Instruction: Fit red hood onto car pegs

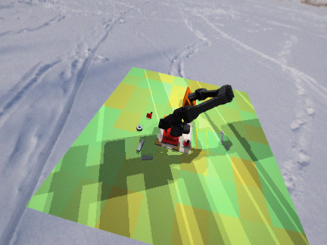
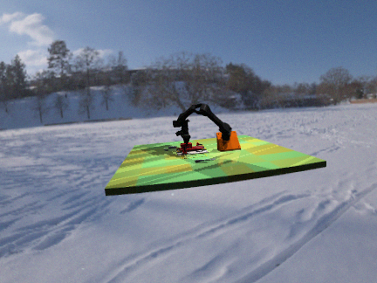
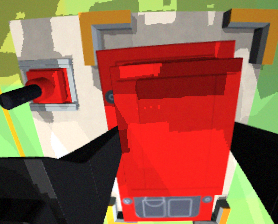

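Observation:
The red hood (image 3: 175, 125) (image 2: 187, 146) is between the fingers of my gripper (image 3: 172, 129) (image 2: 186, 141), which is shut on it by its two sides. The hood is over the red car chassis (image 3: 104, 70), roughly in line with it. The chassis shows past the hood's far and left edges in the wrist view, and a red end with a grey panel shows at the bottom. The chassis lies between the orange and grey corner brackets of the jig (image 3: 104, 19). The engine block, the pegs and the corner holes are hidden, so I cannot tell whether the hood touches the deck.
A red block with a black handle (image 3: 47, 87) (image 1: 186, 144) sits in a grey frame left of the chassis. A red piece (image 1: 149, 115), a wheel (image 1: 139, 128), two grey bars (image 1: 140, 145) (image 1: 147, 157) and a thin grey part (image 1: 227, 147) lie around. The orange arm mount (image 2: 229, 142) stands behind.

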`<state>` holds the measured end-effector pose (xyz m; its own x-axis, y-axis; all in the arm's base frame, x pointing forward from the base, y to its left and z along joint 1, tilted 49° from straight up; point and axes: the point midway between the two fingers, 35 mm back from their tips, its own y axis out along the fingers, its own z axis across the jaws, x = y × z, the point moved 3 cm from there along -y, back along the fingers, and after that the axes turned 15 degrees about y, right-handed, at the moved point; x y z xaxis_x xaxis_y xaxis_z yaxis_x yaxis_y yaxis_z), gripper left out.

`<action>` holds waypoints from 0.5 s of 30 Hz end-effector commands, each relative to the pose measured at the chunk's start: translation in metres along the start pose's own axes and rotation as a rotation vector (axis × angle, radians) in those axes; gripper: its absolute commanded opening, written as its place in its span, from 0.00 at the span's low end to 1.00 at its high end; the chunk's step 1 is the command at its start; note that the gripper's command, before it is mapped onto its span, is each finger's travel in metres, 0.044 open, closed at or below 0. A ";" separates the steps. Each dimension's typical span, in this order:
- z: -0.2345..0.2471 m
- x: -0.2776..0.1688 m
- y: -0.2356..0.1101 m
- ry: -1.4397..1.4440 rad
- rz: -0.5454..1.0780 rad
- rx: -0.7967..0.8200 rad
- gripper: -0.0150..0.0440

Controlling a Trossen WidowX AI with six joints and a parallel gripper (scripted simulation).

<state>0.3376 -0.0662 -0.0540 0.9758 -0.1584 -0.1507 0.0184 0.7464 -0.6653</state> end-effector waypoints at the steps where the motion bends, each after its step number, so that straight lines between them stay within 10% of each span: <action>1: 0.000 -0.001 0.003 0.007 0.002 0.007 0.25; 15: 0.000 -0.001 0.004 0.007 0.002 0.007 0.25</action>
<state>0.3370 -0.0647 -0.0560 0.9747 -0.1628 -0.1528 0.0209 0.7478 -0.6636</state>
